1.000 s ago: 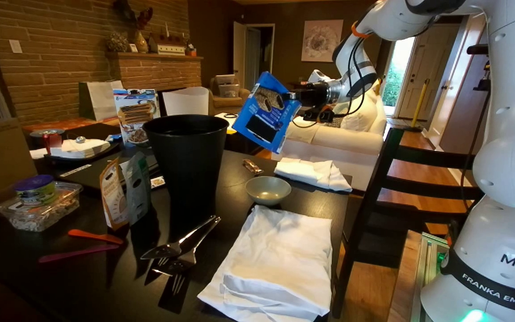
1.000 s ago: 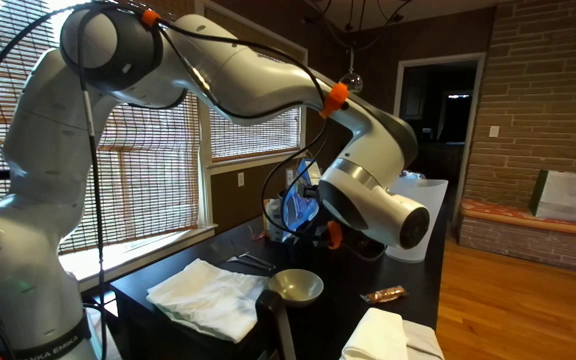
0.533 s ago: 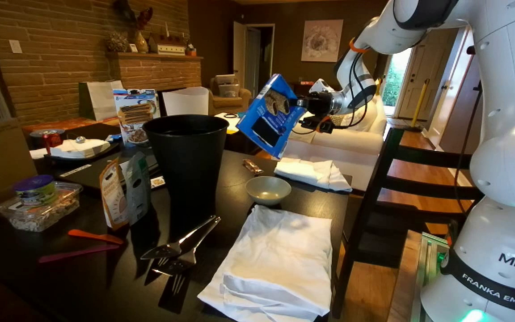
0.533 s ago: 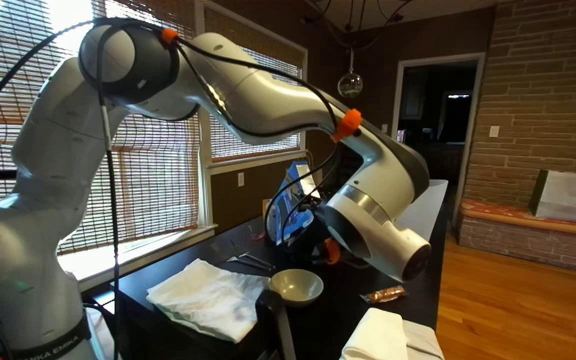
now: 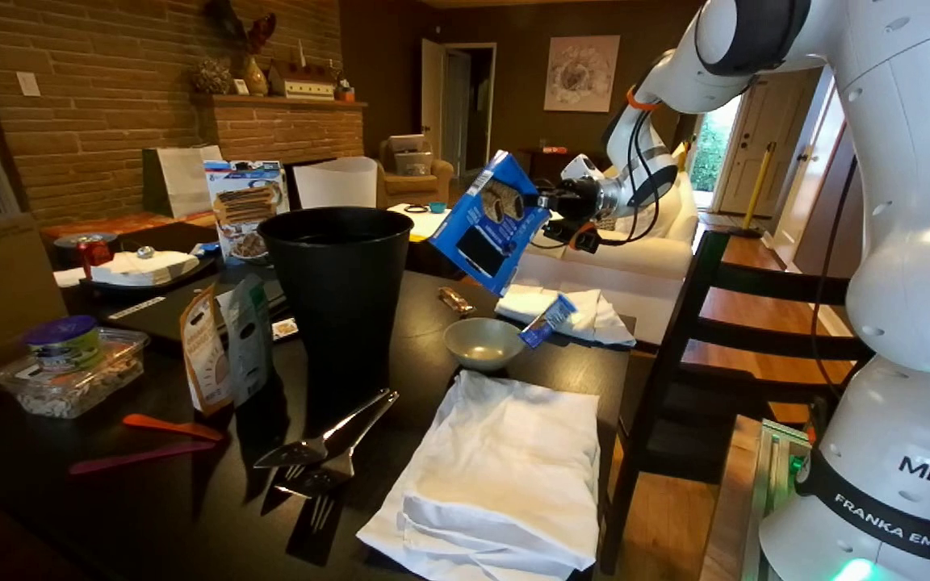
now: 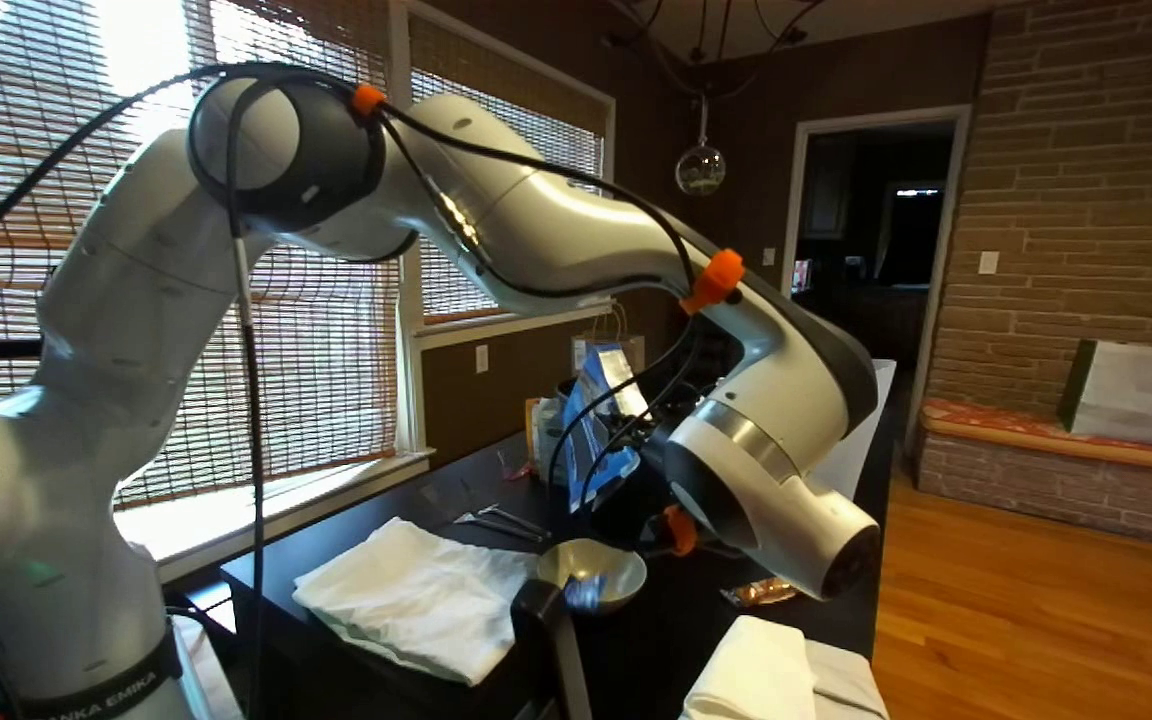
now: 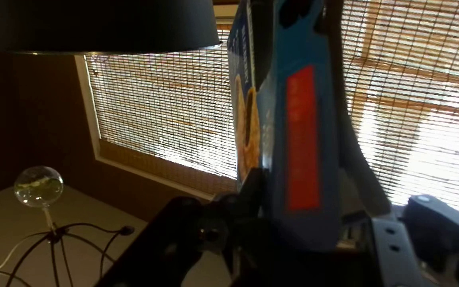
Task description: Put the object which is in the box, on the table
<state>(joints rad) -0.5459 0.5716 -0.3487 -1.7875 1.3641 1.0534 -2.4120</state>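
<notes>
My gripper (image 5: 544, 198) is shut on the bright-blue box (image 5: 491, 222), which hangs tilted above the dark table (image 5: 425, 379). In the wrist view the gripper (image 7: 309, 203) has the box's narrow side with a red strip (image 7: 303, 139) between its fingers. Below the box, a small blue wrapped packet (image 5: 548, 320) shows at a slant, overlapping the bowl's rim and a white napkin in that exterior view. It appears as a blurred blue packet (image 6: 584, 592) in front of the bowl in an exterior view, seemingly in mid-air; contact is unclear.
A grey-green bowl (image 5: 484, 343) stands under the box. Close by are a folded white napkin (image 5: 610, 319), a brown-wrapped bar (image 5: 455, 301) and a large white cloth (image 5: 505, 476). The tall black bin (image 5: 340, 298) and a chair (image 5: 756, 323) flank this area.
The arm has lowered with the tilted box, drifting slightly right in an exterior view. A small blue packet, unseen in the earlier frames, now shows beneath the box. The grip has stayed the same.
</notes>
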